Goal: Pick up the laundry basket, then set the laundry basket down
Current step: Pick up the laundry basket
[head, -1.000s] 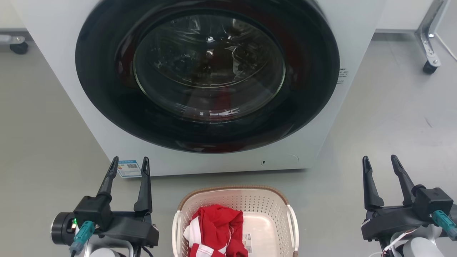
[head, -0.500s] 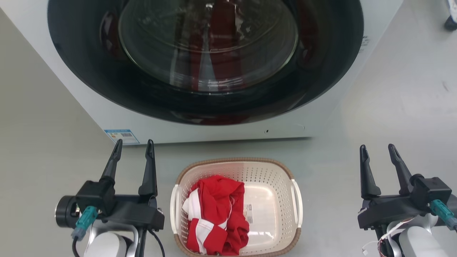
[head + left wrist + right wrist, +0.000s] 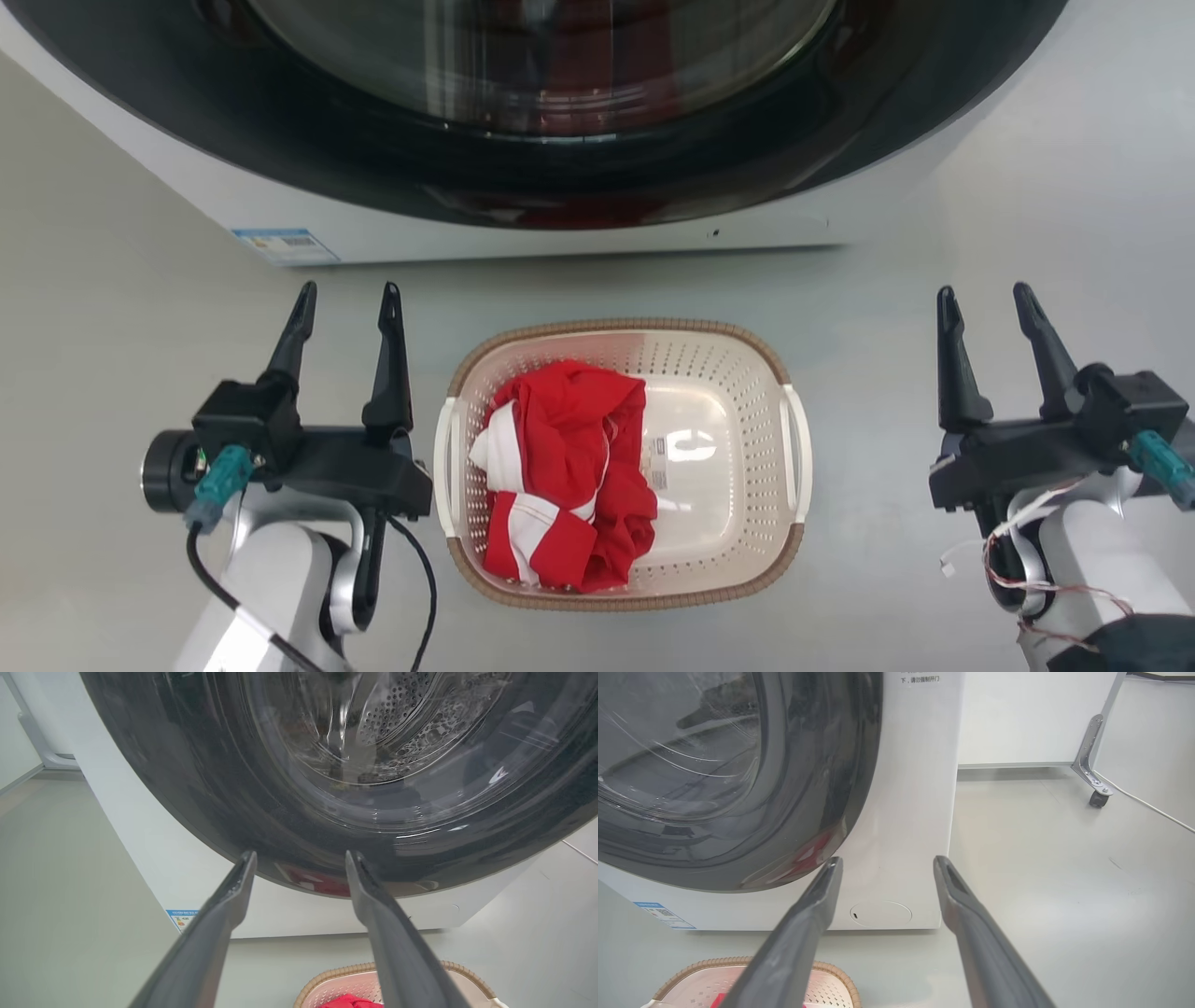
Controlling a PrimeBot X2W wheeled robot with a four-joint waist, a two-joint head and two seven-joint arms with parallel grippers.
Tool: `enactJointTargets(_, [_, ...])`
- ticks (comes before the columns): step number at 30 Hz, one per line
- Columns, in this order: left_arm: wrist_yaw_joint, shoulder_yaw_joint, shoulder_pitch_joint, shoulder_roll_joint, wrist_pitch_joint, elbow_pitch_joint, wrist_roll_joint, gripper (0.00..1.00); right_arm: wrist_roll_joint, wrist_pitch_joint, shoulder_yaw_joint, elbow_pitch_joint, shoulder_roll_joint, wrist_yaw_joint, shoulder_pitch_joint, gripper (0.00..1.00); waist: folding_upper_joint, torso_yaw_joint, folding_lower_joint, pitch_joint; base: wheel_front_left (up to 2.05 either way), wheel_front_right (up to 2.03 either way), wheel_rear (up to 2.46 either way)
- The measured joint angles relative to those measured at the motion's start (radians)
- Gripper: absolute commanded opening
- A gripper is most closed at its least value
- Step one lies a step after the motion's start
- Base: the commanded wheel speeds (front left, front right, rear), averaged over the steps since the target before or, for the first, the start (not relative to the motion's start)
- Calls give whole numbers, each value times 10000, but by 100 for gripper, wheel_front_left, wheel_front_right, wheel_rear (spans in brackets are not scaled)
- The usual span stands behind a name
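1. The cream-white perforated plastic laundry basket, rounded-rectangular with a brown woven-look rim, stands on the smooth grey floor. It sits just in front of the white front-loading washer with its dark round door, and a strip of bare floor lies between them.
2. Contents: a crumpled red-and-white garment is heaped in the basket's left half. The right half of the basket's floor is bare, with a small label showing.
3. The left gripper hovers just beside the basket's white left handle. Its fingers are spread with nothing between them and point toward the washer. I see no contact.
4. The right gripper sits farther out from the white right handle, with open floor between. Its fingers are also spread and empty.
5. Judgement: one arm on each side suits a two-handed lift by the side handles. The pick-up has not yet begun.
6. Next move, as I judge it: both grippers must come inward and down onto the handles, and the right has farther to travel.
7. Risk: the load lies to the left, so an uneven grip could tip the basket.
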Motion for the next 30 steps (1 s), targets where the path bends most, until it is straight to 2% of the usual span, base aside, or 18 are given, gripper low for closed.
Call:
enactJointTargets(8, [-115, -35, -1106, -61, 280, 1081, -48, 100, -31, -42, 150, 836, 119, 174, -1042, 100, 1, 16, 1, 1114, 0, 0, 0])
enactJointTargets(12, [-276, -82, -1664, -171, 454, 1883, -130, 100, -81, -46, 349, 1476, 230, 368, -1501, 100, 1, 33, 1, 1719, 0, 0, 0])
enactJointTargets(20, [-523, -104, -2061, -299, 493, 2947, -351, 100, -261, -40, 746, 2401, 470, 700, -1985, 100, 0, 20, 0, 2453, 0, 0, 0])
enactJointTargets(30, [-869, -272, -2281, -460, 491, 4418, -502, 100, -261, -40, 1003, 3731, 754, 863, -2388, 100, 0, -40, -1, 3273, 0, 0, 0])
